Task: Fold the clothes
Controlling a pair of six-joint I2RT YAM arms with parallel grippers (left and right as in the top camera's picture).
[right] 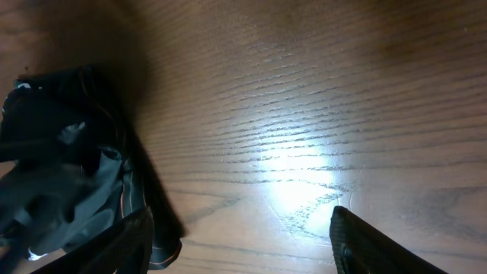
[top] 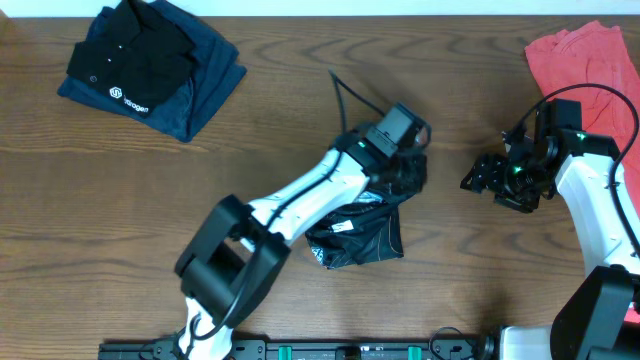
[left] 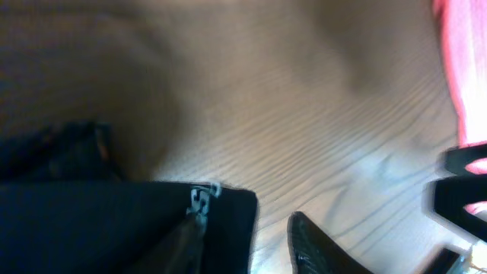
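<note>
The thin jersey lies bunched in the middle of the desk, under my left arm. It can fold crooked if my left claw drops its edge. I cannot tell if this claw pinches the cloth. My right claw is spread, holding nothing.

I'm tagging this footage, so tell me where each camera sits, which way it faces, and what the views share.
Overhead: fixed above the table, facing straight down; shows the left arm, right arm, black jersey and coral-red garment.
Left wrist: on the left arm, looking low across the wood toward the coral-red garment; both own fingertips show.
Right wrist: on the right arm, looking low toward the black jersey; both own fingertips show.
Shared: the black jersey appears in all three views.
</note>
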